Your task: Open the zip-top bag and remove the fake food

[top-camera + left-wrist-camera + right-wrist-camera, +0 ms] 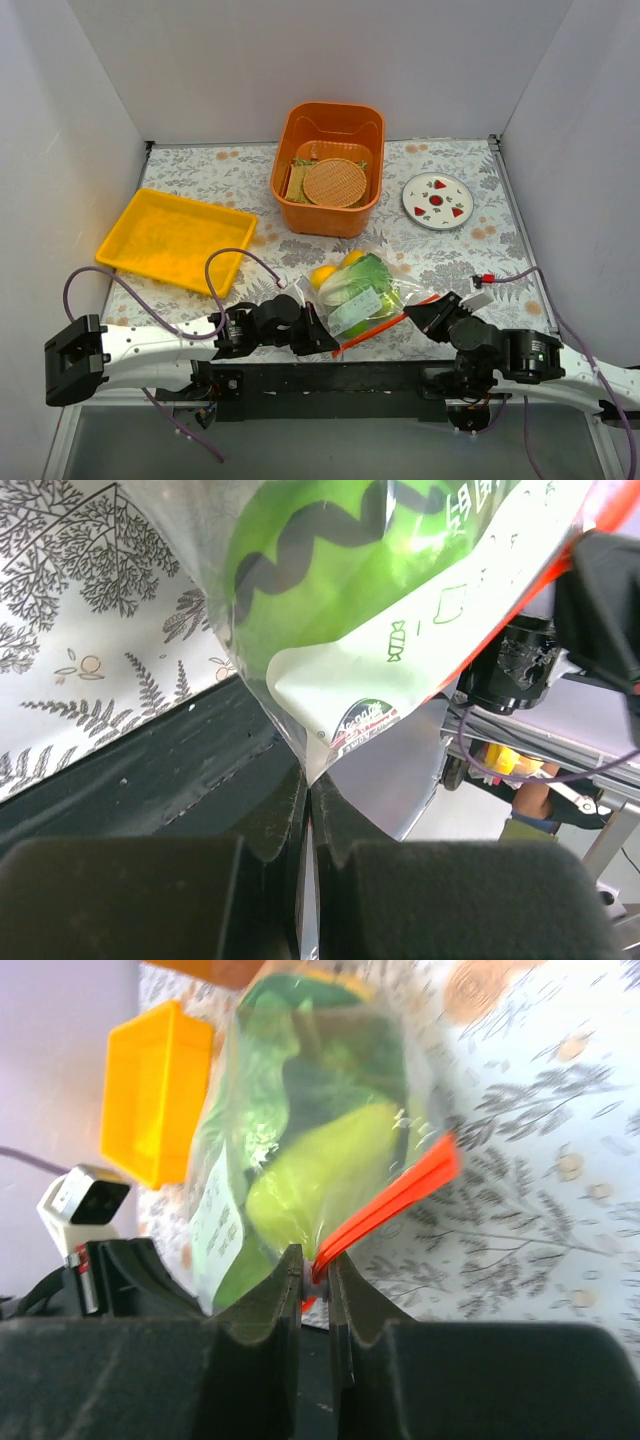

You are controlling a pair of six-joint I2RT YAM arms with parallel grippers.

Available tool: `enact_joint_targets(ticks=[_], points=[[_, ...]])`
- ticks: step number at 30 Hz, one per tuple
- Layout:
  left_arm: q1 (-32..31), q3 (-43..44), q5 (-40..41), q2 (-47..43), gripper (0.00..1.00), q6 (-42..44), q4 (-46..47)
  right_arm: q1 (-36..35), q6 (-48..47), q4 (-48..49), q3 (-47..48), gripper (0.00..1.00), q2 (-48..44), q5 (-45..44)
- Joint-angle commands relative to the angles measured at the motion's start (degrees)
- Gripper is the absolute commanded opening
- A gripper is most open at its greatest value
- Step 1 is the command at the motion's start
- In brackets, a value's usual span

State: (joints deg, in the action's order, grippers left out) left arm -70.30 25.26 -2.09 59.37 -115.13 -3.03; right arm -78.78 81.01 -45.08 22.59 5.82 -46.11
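Zip-top bag (358, 290), clear and crinkled, lies on the near middle of the flower-patterned table (200, 170), between the two grippers. Its orange-red zip strip (388, 322) runs along its near right edge. Through the plastic shows the fake food (355, 278): a pale green leafy piece, a round green one, and yellow pieces at the far end.

The left gripper (322, 338) reaches in from the left. Its fingers are pinched together on the bag's near left edge, with a thin fold of clear plastic between them in the left wrist view. The right gripper (428, 310) reaches in from the right and is clamped on the zip strip; its wrist view shows the orange band squeezed between the fingers.

Beyond the zip-top bag stands an orange bin (300, 130) holding tan woven discs (335, 183). A white plate (425, 198) with red marks lies far right, and a yellow tray (175, 238) sits to the left.
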Motion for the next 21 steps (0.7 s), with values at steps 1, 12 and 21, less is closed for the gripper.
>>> enact_joint_targets(ticks=[1, 12, 21], points=[[-0.2, 1.7, 0.3, -2.5, 0.00, -1.9, -10.8, 0.3, -4.8, -9.8, 9.0, 0.12, 5.8, -13.3], [-0.2, 8.8, -1.7, -3.2, 0.00, 3.8, -17.4, 0.3, -15.8, -12.7, 24.8, 0.11, 17.4, -17.8], [-0.2, 17.8, -7.9, 0.6, 0.00, 10.0, -17.4, 0.3, -29.7, -8.8, 39.2, 0.12, 29.4, -21.8]])
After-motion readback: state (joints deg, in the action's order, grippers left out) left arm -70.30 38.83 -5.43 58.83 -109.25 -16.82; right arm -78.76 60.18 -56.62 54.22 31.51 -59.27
